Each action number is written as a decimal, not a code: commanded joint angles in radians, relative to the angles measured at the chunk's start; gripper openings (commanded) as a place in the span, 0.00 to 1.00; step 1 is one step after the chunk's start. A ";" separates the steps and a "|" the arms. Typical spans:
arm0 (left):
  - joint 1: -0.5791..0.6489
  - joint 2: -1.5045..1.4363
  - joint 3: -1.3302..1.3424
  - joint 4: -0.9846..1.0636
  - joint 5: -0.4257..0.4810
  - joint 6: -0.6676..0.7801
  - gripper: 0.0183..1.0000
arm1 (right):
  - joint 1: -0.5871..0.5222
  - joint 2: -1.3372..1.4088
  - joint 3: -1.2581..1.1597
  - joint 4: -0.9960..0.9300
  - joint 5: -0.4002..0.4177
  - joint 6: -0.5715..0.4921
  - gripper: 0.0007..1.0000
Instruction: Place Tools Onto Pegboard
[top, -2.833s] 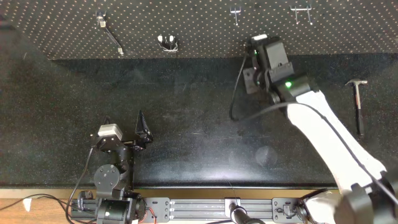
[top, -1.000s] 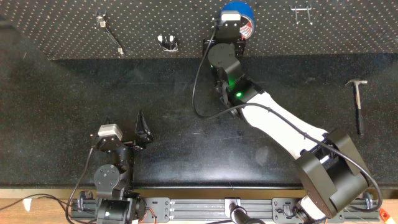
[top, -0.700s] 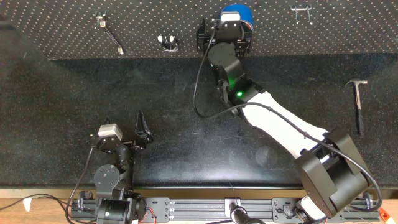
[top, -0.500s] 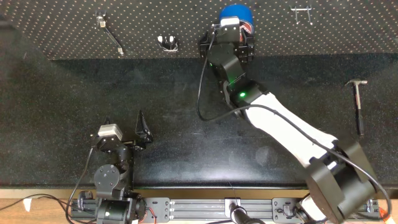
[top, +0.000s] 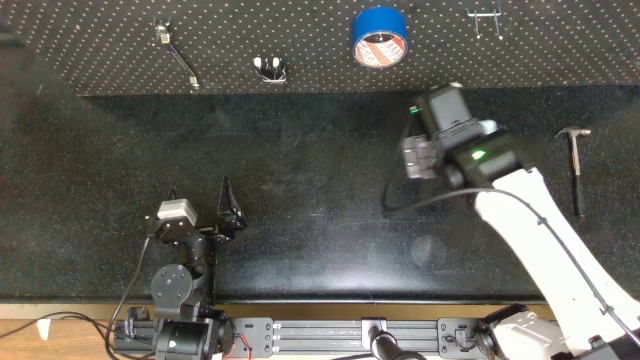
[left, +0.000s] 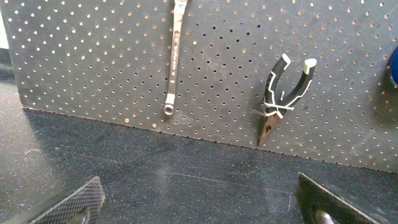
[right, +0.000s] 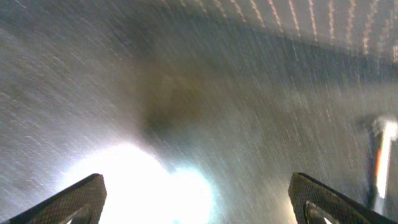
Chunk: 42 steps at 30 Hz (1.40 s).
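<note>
Surface: black textured tabletop (top: 300, 200), meeting a black perforated pegboard (top: 300, 40) at its far edge.
Pegboard: slim silver wrench (top: 178, 55), black-and-white-handled pliers (top: 269, 68) and blue tape roll (top: 379, 38) hang there.
Right edge: black-handled hammer (top: 575, 175) lies flat on the tabletop.
Left gripper (left: 199, 208): fingers wide apart, raised near its base.
Right gripper (right: 199, 202): fingers apart, over open tabletop.

Black tabletop (top: 300, 200) — speckled (glare near front) — wood strip (top: 60, 325) alongside.
</note>
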 joint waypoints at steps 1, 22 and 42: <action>0.002 -0.006 -0.002 -0.005 0.006 -0.002 1.00 | -0.191 -0.020 -0.003 -0.138 -0.044 -0.042 0.96; 0.002 -0.006 -0.002 -0.005 0.006 -0.002 1.00 | -1.052 0.150 -0.131 -0.032 -0.389 -0.938 0.96; 0.002 -0.006 -0.002 -0.005 0.006 -0.002 1.00 | -1.066 0.334 -0.131 0.142 -0.307 -0.953 0.96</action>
